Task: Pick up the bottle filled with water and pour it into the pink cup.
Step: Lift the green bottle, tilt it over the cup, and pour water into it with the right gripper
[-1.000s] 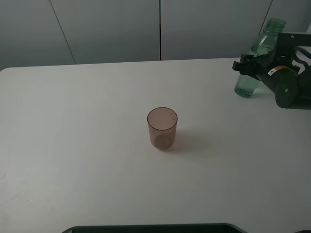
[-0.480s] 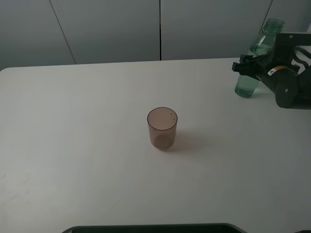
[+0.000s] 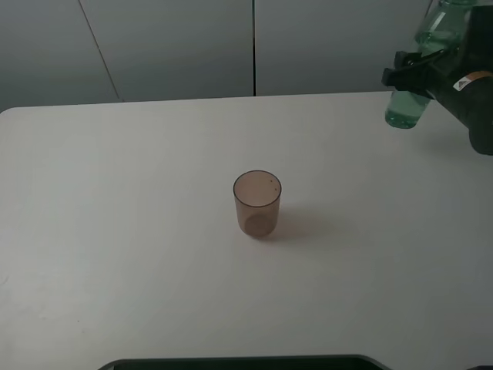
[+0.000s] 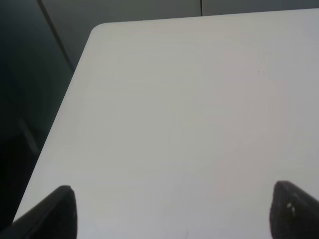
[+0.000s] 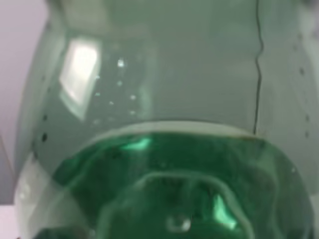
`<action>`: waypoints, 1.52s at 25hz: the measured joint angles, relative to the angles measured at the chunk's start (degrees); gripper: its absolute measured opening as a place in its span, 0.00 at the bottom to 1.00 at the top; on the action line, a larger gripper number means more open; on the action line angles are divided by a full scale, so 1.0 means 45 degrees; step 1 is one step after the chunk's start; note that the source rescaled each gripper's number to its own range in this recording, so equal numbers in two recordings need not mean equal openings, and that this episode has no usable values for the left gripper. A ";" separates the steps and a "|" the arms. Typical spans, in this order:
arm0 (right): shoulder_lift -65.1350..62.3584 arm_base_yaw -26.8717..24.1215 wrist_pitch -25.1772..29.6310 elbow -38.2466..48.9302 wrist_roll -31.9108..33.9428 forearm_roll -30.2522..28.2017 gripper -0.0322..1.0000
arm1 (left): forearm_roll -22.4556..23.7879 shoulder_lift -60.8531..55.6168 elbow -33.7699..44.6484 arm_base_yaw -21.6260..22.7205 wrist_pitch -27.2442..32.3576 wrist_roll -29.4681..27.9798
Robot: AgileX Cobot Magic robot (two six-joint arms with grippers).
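Observation:
The green bottle hangs above the table at the far right, tilted, its top cut off by the frame edge. My right gripper is shut on its body. The bottle fills the right wrist view, with water showing in its lower part. The pink cup stands upright and empty near the middle of the white table, well left of and nearer than the bottle. My left gripper shows only in the left wrist view, open, over bare table near the table's left edge.
Grey wall panels stand behind the table's far edge. A dark edge runs along the bottom of the exterior view. The table's left edge and rounded corner show in the left wrist view, with a dark drop beyond.
My right gripper has lifted the bottle off the table and carried it up and slightly right. The cup and the left arm have not moved.

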 joint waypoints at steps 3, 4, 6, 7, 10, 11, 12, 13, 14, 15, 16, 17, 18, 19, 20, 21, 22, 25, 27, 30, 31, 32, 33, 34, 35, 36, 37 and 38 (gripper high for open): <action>-0.1161 0.0462 0.0522 0.0309 -0.0484 0.0000 0.03 | 0.0000 0.0000 0.0000 0.0000 0.0000 -0.0022; -0.1539 0.0623 0.0844 0.0340 -0.0573 0.0000 0.03 | 0.0000 0.0000 0.0000 0.0000 0.0000 -0.0022; -0.2169 0.0885 0.1675 0.0366 -0.0663 -0.0027 0.03 | 0.0000 0.0000 0.0000 0.0000 0.0000 -0.0022; -0.2471 0.0973 0.2045 0.0366 -0.0715 -0.0059 0.03 | 0.0000 0.0000 0.0000 0.0000 0.0000 -0.0022; -0.3162 0.1053 0.2953 0.0475 -0.0900 -0.0197 0.03 | 0.0000 0.0000 0.0000 0.0000 0.0000 -0.0022; -0.3284 0.1053 0.3010 0.0589 -0.1211 -0.0219 0.03 | 0.0000 0.0000 0.0000 0.0000 0.0000 -0.0022; -0.3312 0.1053 0.3009 0.0663 -0.1650 -0.0219 0.03 | 0.0000 0.0000 0.0000 0.0000 0.0000 -0.0022; -0.3327 0.1053 0.3034 0.0764 -0.2122 -0.0219 0.03 | 0.0000 0.0000 0.0000 0.0000 0.0000 -0.0022; -0.3327 0.1053 0.3067 0.0865 -0.2699 -0.0219 0.03 | 0.0000 0.0000 0.0000 0.0000 0.0000 -0.0022; -0.3327 0.1053 0.3085 0.1014 -0.3274 -0.0219 0.03 | 0.0000 0.0000 0.0000 0.0000 0.0000 -0.0022; -0.3327 0.1075 0.3166 0.1093 -0.3714 -0.0219 0.03 | 0.0000 0.0000 0.0000 0.0000 0.0000 -0.0022; -0.3327 0.1081 0.3239 0.1186 -0.4241 -0.0219 0.03 | 0.0000 0.0000 0.0000 0.0000 0.0000 -0.0022; -0.3327 0.1106 0.3265 0.1239 -0.4716 -0.0219 0.03 | 0.0000 0.0000 0.0000 0.0000 0.0000 -0.0022; -0.3327 0.1129 0.3335 0.1247 -0.5165 -0.0219 0.03 | 0.0000 0.0000 0.0000 0.0000 0.0000 -0.0022; -0.3327 0.1129 0.3367 0.1247 -0.5538 -0.0219 0.03 | 0.0000 0.0000 0.0000 0.0000 0.0000 -0.0022; -0.3327 0.1129 0.3367 0.1247 -0.6001 -0.0219 0.03 | 0.0000 0.0000 0.0000 0.0000 0.0000 -0.0022; -0.3327 0.1129 0.3367 0.1247 -0.6451 -0.0254 0.03 | 0.0000 0.0000 0.0000 0.0000 0.0000 -0.0022; -0.3343 0.1129 0.3367 0.1247 -0.7164 -0.0442 0.03 | 0.0000 0.0000 0.0000 0.0000 0.0000 -0.0022; -0.3343 0.1129 0.3367 0.1247 -0.7304 -0.0714 0.03 | 0.0000 0.0000 0.0000 0.0000 0.0000 -0.0022; -0.3343 0.1129 0.3271 0.1477 -0.7357 -0.1201 0.03 | 0.0000 0.0000 0.0000 0.0000 0.0000 -0.0022; -0.3359 0.1129 0.3250 0.1647 -0.7383 -0.1329 0.03 | 0.0000 0.0000 0.0000 0.0000 0.0000 -0.0022; -0.3375 0.1157 0.3215 0.1871 -0.7463 -0.1387 0.03 | 0.0000 0.0000 0.0000 0.0000 0.0000 -0.0022; -0.3390 0.1157 0.3215 0.2117 -0.7494 -0.1418 0.03 | 0.0000 0.0000 0.0000 0.0000 0.0000 -0.0022; -0.3390 0.1157 0.3215 0.2313 -0.7592 -0.1447 0.03 | 0.0000 0.0000 0.0000 0.0000 0.0000 -0.0022; -0.3390 0.1157 0.3269 0.2534 -0.7663 -0.1466 0.03 | 0.0000 0.0000 0.0000 0.0000 0.0000 -0.0022; -0.3406 0.1185 0.3298 0.2738 -0.7755 -0.1495 0.03 | 0.0000 0.0000 0.0000 0.0000 0.0000 -0.0022; -0.3406 0.1297 0.3326 0.2923 -0.7928 -0.1394 0.03 | 0.0000 0.0000 0.0000 0.0000 0.0000 -0.0022; -0.3406 0.1464 0.3326 0.3064 -0.8143 -0.1131 0.03 | 0.0000 0.0000 0.0000 0.0000 0.0000 -0.0022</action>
